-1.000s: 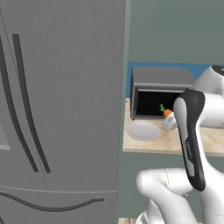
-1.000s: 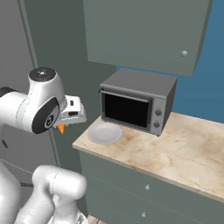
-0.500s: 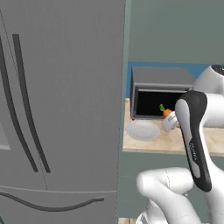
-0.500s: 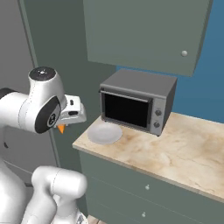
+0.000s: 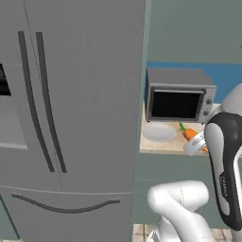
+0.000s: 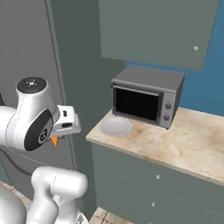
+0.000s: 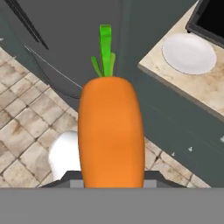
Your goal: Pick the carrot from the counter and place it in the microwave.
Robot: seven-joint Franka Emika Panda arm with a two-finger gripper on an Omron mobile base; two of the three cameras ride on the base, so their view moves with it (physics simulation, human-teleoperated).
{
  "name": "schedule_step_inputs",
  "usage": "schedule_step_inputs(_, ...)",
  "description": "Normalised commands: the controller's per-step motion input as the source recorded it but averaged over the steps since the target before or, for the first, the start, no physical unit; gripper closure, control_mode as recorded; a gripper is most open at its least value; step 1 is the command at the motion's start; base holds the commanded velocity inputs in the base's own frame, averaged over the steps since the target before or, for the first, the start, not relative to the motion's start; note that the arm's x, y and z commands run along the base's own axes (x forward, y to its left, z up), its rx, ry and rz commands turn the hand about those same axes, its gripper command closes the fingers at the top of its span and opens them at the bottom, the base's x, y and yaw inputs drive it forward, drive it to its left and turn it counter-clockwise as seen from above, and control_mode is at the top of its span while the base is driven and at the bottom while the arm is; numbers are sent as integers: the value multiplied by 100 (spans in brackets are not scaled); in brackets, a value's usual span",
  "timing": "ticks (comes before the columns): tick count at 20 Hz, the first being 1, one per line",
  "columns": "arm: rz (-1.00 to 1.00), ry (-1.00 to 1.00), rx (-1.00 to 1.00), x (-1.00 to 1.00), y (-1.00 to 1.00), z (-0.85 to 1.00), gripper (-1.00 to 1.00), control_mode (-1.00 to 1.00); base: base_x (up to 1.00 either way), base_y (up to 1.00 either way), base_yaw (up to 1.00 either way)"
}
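Transport is the step in hand: the carrot (image 7: 111,131) sits gripped in the end effector (image 5: 195,143), held off the near left corner of the bench (image 6: 192,140), above the tiled floor (image 7: 26,127) and well short of any appliance. To do this well, the arm should keep a firm, steady hold and avoid quick swings, since the carrot's smooth tapered body could slide out of a two-finger pinch. The grey box oven (image 6: 146,95) standing on the bench is a small unit with a dark window and knobs, its door closed, so it should not be mistaken for the target; the microwave has to be found elsewhere, probably by driving the base, and the carrot should travel high enough to clear the bench edge and the white plate (image 6: 116,127) lying just in front of the oven's left side. In the hand view the carrot is a bright orange, blunt-shouldered body with a short green leafy top pointing away from the fingers; in the left base view it lies tilted, just in front of the oven's right end.
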Motion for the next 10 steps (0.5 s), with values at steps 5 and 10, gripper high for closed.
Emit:
schedule_step_inputs(5, 0, 0, 0, 0, 0, 0, 100, 100, -48, 100, -3)
schedule_step_inputs(10, 0, 0, 0, 0, 0, 0, 100, 100, -11, 100, -7)
